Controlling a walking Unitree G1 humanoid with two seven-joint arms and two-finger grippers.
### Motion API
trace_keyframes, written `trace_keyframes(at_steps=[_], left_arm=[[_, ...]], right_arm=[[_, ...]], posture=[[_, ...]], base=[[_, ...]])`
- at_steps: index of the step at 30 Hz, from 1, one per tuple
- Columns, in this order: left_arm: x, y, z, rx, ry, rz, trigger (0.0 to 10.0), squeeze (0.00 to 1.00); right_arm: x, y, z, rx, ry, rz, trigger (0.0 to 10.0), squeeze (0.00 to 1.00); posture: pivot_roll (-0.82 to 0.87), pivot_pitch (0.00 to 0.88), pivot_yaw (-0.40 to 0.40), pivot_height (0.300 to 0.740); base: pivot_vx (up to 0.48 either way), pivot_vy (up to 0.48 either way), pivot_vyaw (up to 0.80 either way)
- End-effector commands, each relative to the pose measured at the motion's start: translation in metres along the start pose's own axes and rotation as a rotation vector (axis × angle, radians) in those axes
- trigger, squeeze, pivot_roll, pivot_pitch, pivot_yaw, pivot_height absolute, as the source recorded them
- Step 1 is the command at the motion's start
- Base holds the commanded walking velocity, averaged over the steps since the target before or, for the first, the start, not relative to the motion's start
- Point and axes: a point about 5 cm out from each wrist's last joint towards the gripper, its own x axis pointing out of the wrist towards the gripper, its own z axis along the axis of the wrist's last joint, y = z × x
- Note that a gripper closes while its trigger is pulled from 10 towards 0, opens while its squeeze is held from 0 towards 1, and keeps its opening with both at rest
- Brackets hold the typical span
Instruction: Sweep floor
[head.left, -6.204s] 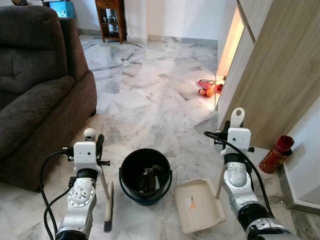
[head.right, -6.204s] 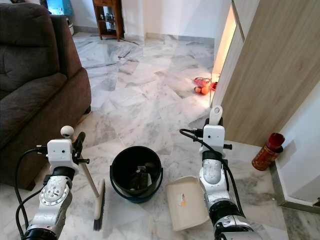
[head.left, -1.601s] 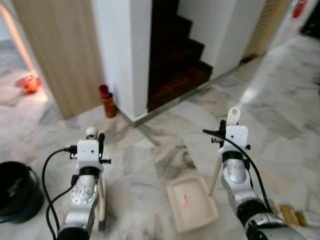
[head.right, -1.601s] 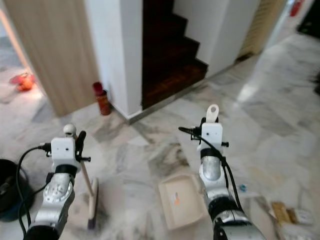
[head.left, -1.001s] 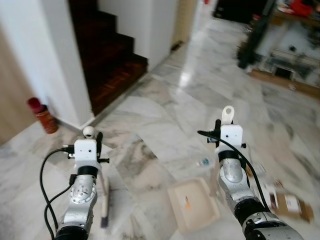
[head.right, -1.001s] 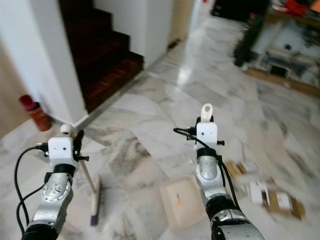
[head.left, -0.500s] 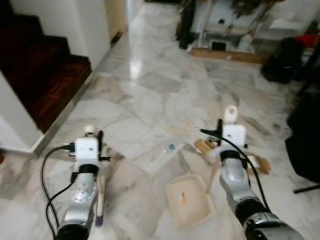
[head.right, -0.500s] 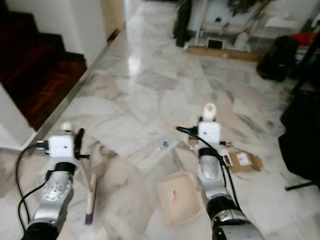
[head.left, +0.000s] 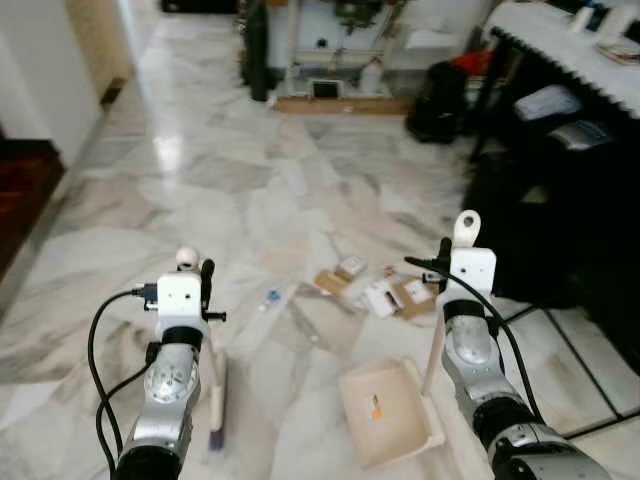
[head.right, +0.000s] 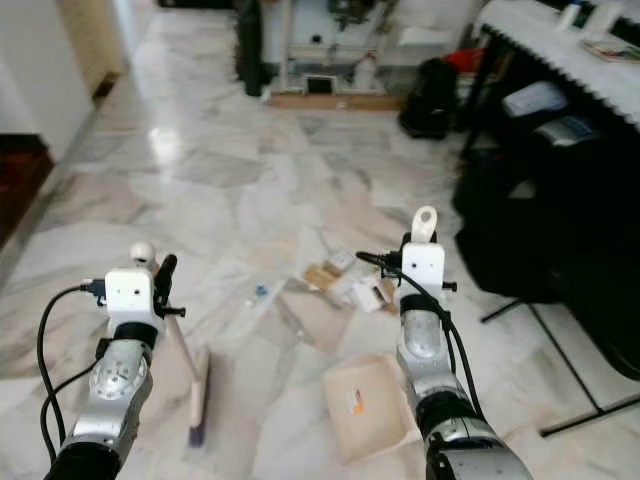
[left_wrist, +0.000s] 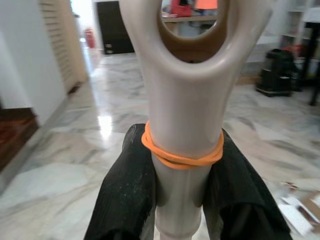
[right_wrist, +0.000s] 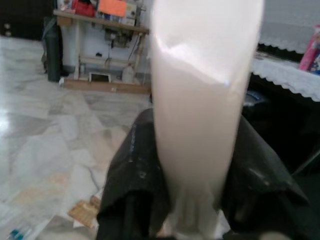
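My left gripper is clamped on the brush handle, both black fingers pressed against the cream shaft just below an orange rubber band. The bristle head hangs close to the marble floor beside my left arm. My right gripper is closed the same way on the upright handle of the dustpan, whose cream tray sits low in front of me, between my two arms.

The litter lies just ahead: flattened cardboard scraps and paper, with a small blue-capped bit a little apart on the left (too small to name).

As I judge it, the step in hand is closing on that mess. To do it well I should set the dustpan's lip flat on the floor on the near side of the scraps, then draw the brush through them with short, low strokes toward the tray. Flat card tends to slide under a raised lip, so the pan must stay pressed down.
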Motion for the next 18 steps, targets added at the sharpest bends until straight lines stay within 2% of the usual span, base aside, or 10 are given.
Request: trace_keyframes(at_steps=[1,18], left_arm=[[0.0036,-0.0006,0.0065,0.004,-0.034,-0.004,10.0,0.00],[0.0031,-0.0005,0.0062,-0.013,-0.035,-0.004,10.0,0.00]], right_arm=[[0.0046,-0.0024,0.0088,0.006,-0.047,-0.005,10.0,0.00],[0.0047,-0.0004,0.0088,0.007,-0.043,0.003,10.0,0.00]], posture=[[0.10,0.000,-0.032,0.740],[0.11,0.000,-0.036,0.740]], base=[[0.000,0.000,0.00],[0.000,0.000,0.00]])
